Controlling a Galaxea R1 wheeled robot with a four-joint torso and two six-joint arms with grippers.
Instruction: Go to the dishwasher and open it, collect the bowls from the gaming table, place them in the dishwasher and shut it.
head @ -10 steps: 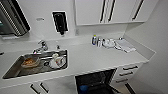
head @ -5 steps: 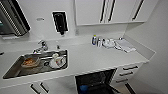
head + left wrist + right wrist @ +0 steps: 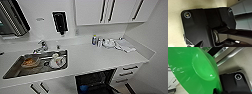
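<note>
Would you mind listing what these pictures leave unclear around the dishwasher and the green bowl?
- Dishwasher inside: head view, cut off by the bottom edge; a blue thing in it is too blurred to name.
- Bowl: right wrist view, its far rim runs off the edges.
- Sink contents: head view, too blurred to identify.

Head view looks down on the counter (image 3: 100, 60); right wrist view hugs a green bowl (image 3: 193, 72).

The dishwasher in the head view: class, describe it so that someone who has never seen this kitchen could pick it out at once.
Start at the long white counter with the steel sink set into it. Follow its front edge away from the sink to the dark opening beneath: that is the dishwasher, with its door dropped open. The white drawers beside it are shut and carry dark bar handles, whereas the dishwasher shows a black interior.
</note>
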